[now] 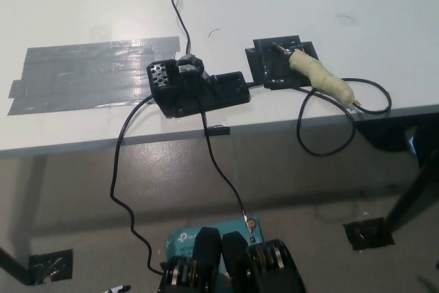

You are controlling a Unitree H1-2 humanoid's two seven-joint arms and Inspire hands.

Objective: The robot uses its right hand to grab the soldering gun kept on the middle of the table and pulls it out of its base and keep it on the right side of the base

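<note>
The soldering gun [319, 79], its handle wrapped in pale cloth-like tape, is lying on a black square pad [278, 64] near the white tabletop's [82, 5] front edge, right of the blocky black base [199, 88], with neither hand showing.
</note>
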